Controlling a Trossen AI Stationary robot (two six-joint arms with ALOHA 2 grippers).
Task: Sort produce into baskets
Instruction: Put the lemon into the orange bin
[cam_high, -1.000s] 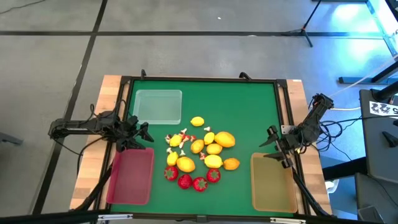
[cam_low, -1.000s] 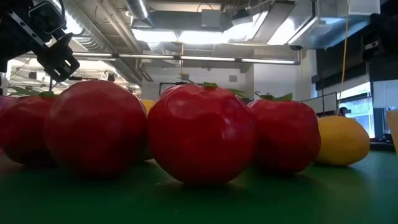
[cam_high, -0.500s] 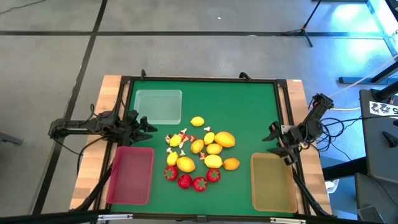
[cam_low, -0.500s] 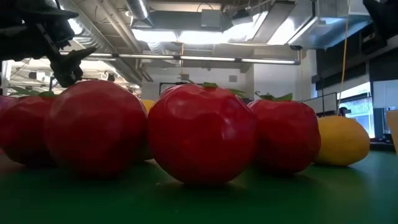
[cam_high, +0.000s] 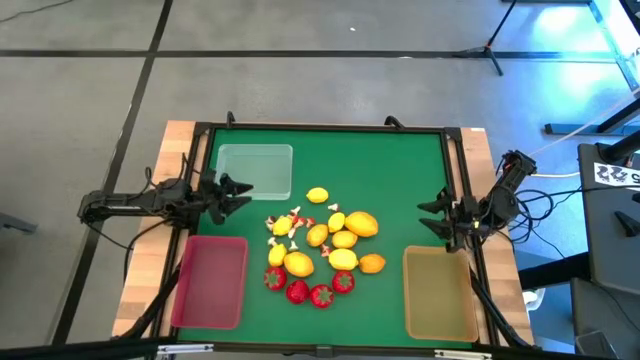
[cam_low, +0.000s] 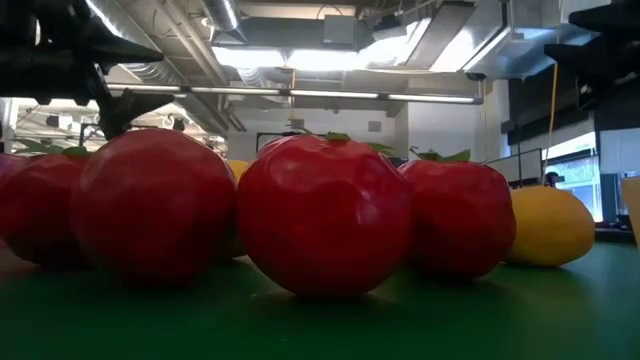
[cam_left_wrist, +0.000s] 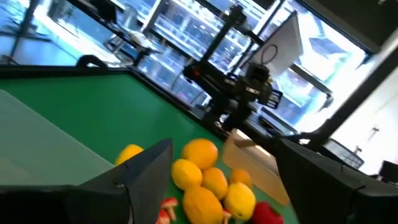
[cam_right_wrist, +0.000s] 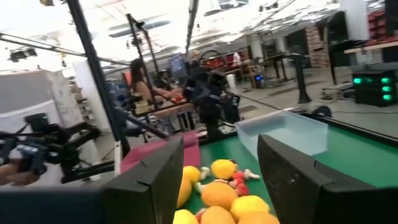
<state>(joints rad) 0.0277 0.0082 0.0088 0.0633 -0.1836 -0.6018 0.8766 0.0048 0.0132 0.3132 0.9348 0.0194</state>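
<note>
Both arms still hover at the table's sides; left jaws (cam_high: 240, 190) and right jaws (cam_high: 432, 215) spread, empty, sorting unstarted.

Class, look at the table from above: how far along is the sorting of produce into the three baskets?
Done: nothing; the clear basket, red basket and tan basket hold no produce. In hand: nothing; the left gripper and right gripper are open near the table's sides. Left: the lemons, strawberries and orange fruit, all piled mid-table.
</note>
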